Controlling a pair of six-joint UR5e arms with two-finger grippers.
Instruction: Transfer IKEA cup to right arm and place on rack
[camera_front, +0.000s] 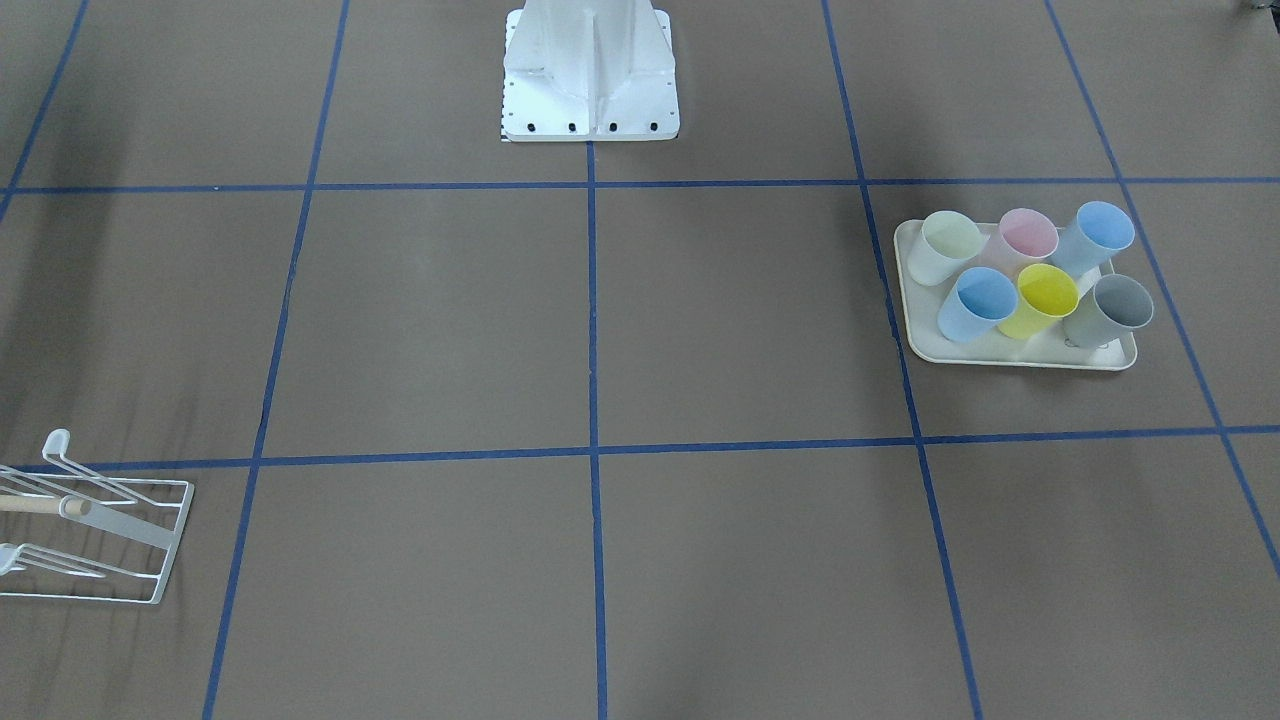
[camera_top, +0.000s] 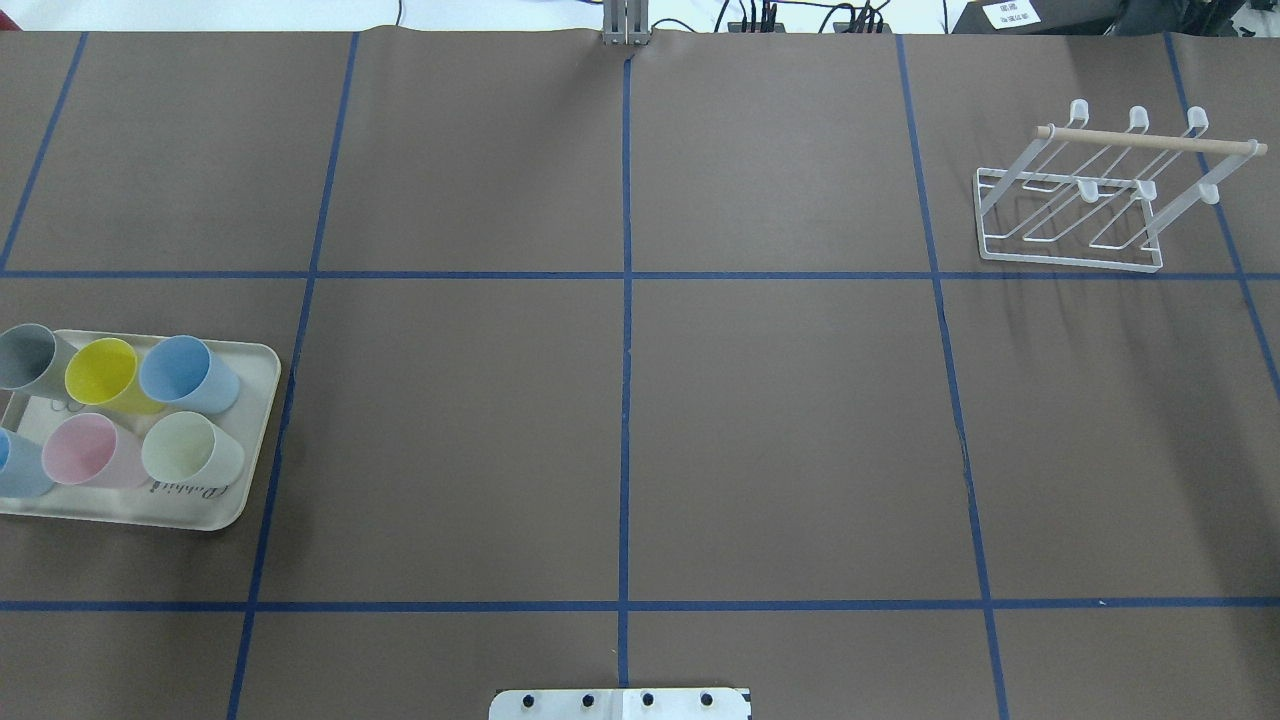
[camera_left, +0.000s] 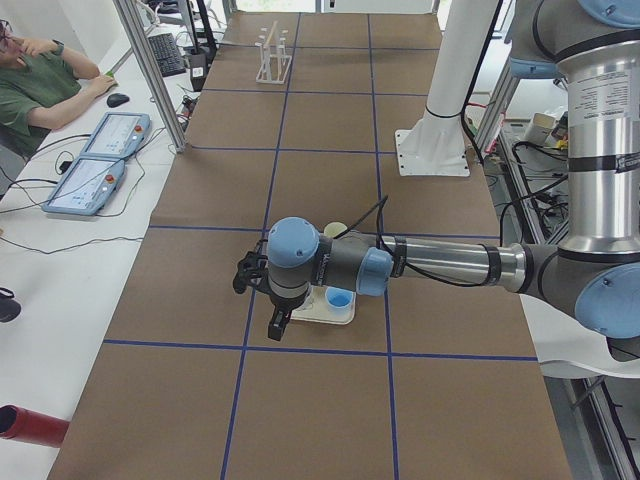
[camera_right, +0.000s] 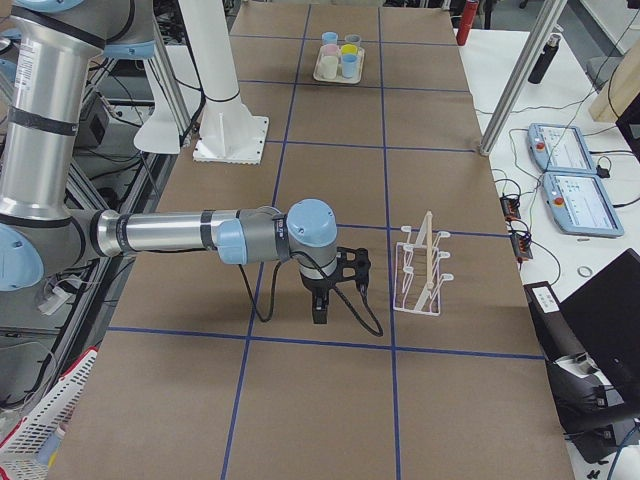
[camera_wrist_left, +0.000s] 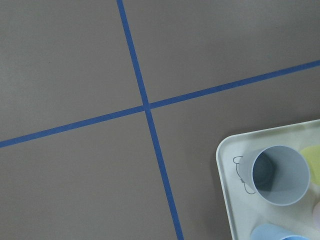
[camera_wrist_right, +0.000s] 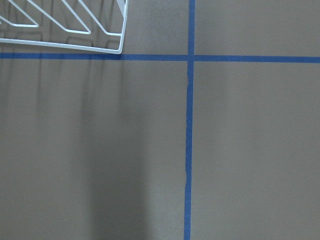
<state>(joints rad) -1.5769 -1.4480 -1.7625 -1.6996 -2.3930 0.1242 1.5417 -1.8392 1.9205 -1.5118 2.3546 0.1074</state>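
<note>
- Brown paper taped in blue covers the table (camera_front: 750, 320). From the front, six cups (camera_front: 1045, 300) stand on a tray (camera_front: 1010, 352) right of the base (camera_front: 590, 100), and the rack (camera_front: 100, 540) is far to its left.
- Overhead: the tray is left of the base, the rack far right.
- Left side: the left gripper (camera_left: 277, 326) hangs at the tray's edge. Its spread cannot be told, but it holds nothing.
- Right side: the right gripper (camera_right: 320, 312) hangs near the rack. It is open and also empty.
- Wrists: one shows a tray corner, the other a rack corner.
</note>
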